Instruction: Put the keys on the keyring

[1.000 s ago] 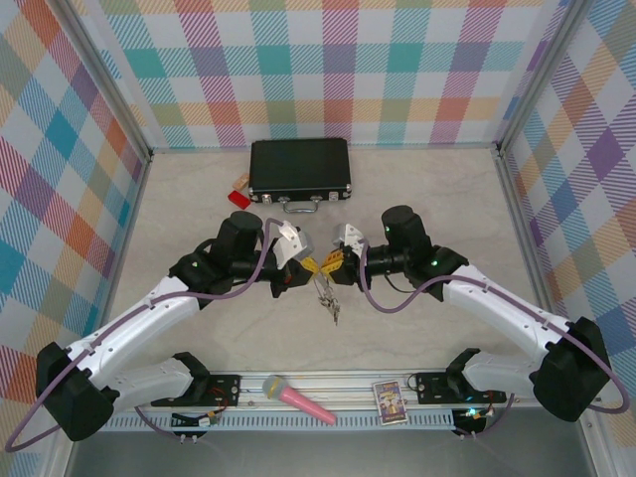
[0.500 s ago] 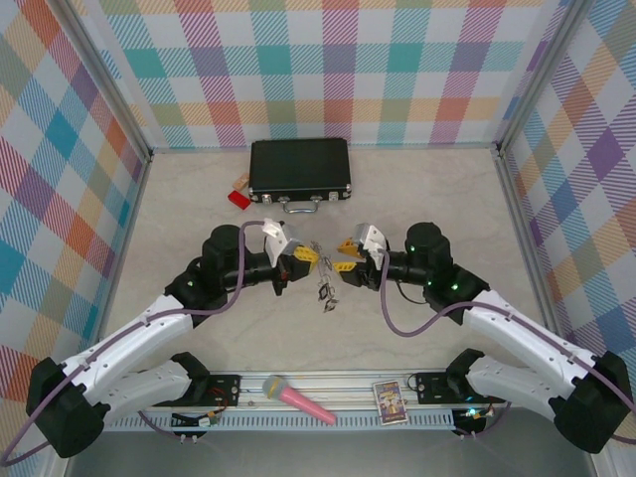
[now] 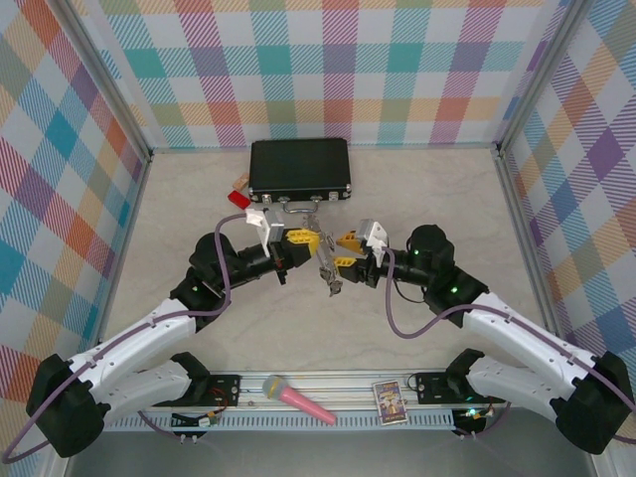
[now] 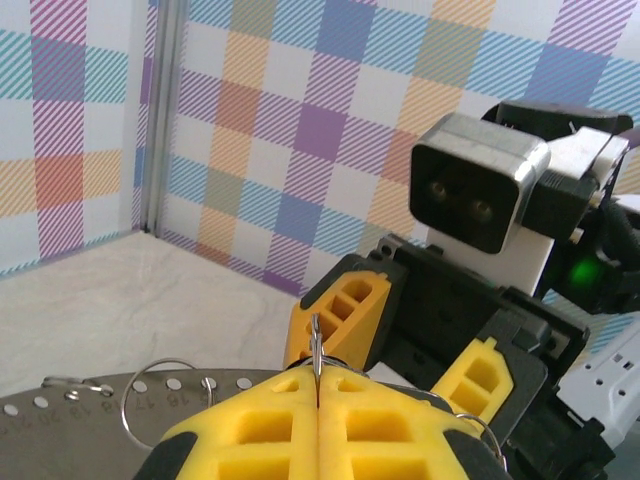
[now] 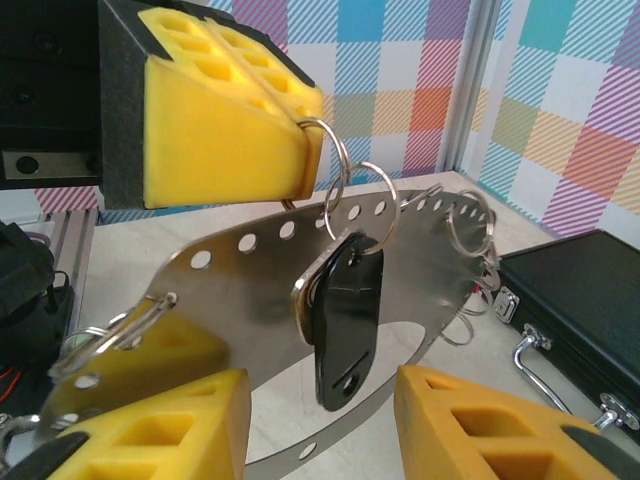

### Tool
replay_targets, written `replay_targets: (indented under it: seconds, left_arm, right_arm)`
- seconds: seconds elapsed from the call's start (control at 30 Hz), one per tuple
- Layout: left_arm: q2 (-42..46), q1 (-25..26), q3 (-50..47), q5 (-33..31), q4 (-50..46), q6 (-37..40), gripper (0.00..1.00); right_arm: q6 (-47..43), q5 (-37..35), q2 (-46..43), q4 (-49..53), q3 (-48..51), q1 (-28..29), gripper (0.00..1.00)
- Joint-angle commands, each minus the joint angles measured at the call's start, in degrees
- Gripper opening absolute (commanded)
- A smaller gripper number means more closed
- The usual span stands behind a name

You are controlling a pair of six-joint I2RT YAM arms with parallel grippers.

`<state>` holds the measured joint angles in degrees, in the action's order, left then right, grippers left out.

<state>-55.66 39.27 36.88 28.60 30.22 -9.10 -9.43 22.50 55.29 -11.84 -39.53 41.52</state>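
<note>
Your left gripper (image 3: 308, 238) is clamped on the keyring (image 5: 230, 290), pads (image 4: 300, 425) pressed together on its rim at a small loop, and holds it off the table between the arms. Your right gripper (image 5: 320, 430) has its fingers apart, straddling a black-headed key (image 5: 345, 320) that hangs from a loop on the rim. I see no contact there. The black case (image 3: 300, 167) behind is closed, contents unseen. Both arms reach toward centre, grippers nose to nose.

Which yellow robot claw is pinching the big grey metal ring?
The left gripper: its yellow fingers are shut on the grey metal keyring. The right gripper has its fingers apart.
</note>
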Motion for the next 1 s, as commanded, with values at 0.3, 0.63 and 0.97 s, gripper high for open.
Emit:
replay_targets:
  seconds: [0.3, 0.63, 0.97]
  left_arm:
    - [-0.5, 1.6, -1.0, -0.3, 7.1, -2.0, 0.0]
    - [-1.9, 2.2, -0.9, -1.0, 8.9, -2.8, 0.0]
    - [-2.1, 2.3, -1.4, -1.8, 12.3, -5.0, 0.0]
  right_arm:
    - [0.7, -2.8, 1.1, -6.0, -1.4, 1.6, 0.29]
    - [-0.1, -2.2, 1.0, -6.1, -1.0, 2.1, 0.1]
    - [-0.2, -0.8, 1.1, -5.5, 0.1, 2.3, 0.02]
